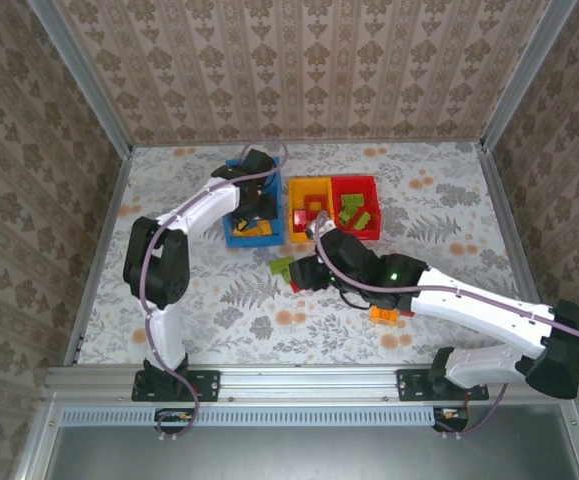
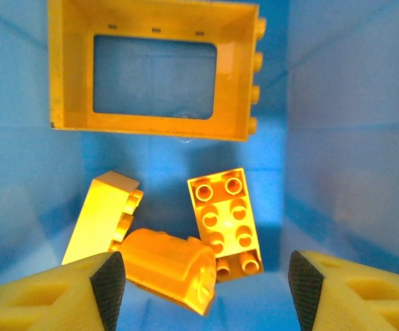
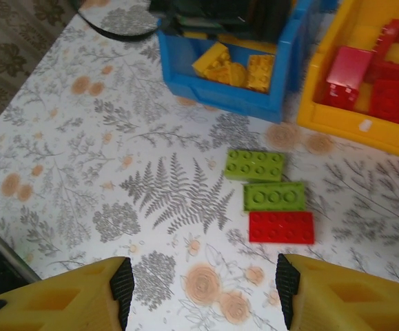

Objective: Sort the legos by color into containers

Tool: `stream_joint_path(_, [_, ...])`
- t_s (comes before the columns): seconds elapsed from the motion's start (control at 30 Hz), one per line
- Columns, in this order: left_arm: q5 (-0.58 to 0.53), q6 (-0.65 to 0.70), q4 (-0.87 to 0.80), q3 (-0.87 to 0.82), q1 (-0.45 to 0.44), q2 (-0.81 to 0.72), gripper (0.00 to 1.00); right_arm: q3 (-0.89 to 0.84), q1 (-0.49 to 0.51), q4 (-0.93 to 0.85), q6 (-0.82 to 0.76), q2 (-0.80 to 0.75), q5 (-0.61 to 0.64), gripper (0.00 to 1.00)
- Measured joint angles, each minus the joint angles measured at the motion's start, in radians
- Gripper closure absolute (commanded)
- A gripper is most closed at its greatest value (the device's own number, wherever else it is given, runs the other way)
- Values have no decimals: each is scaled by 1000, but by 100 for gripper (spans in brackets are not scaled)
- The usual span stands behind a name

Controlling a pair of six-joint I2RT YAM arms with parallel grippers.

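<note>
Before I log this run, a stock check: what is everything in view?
blue bin: one, left of the row
yellow bin: one, middle, holding red bricks
red bin: one, right, holding green bricks
yellow frame: one, in blue bin
yellow bricks: three, in blue bin
loose green bricks: two, on table before bins
loose red bricks: two, one beside them, one by the orange brick
orange brick: one, table by right arm
left gripper: open, inside blue bin
right gripper: open, near loose bricks

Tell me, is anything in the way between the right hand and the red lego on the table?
Nothing visible. The right hand hangs open above the table, and the red lego lies just ahead. Two green legos sit beyond it.
</note>
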Motion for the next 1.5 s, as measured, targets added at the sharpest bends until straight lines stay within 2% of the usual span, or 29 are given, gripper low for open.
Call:
stream_joint_path(0.13, [-12,-9,7,-24,-24,-128,35,-69,-27,-94,71,-94,73,40])
stream_joint_path(0.23, [-29,-23,29,-67,-81,-243,34,-144,-130,-195,148,-179,107,39])
stream_joint_path(0.3, [-40,-34,52,-101,-148,-309,34,-211,-232,-264,186,-235,114,37])
stream_joint_path(0.43, [-67,-68,130,-194,-350,-394,33,-350,-412,-378,216,-323,103,35])
stream_joint_path(0.57, [-82,-112,217,-280,-551,-406,32,-399,-469,-425,232,-311,72,34])
stream_joint_path(0.67, [-96,-145,248,-299,-650,-396,33,-402,-499,-410,240,-251,51,34])
stream_joint_path(0.77, [-114,-172,290,-299,-712,-379,32,-438,-557,-357,242,-219,26,36])
stream_joint_path(0.93, [-125,-207,344,-299,-758,-353,33,-491,-647,-284,233,-146,-19,42])
stream_joint_path(1.17, [-134,-211,349,-297,-764,-344,33,-498,-675,-174,214,-26,-68,48])
stream_joint_path(1.5, [-163,-211,348,-297,-764,-345,33,-480,-684,-126,180,28,-85,78])
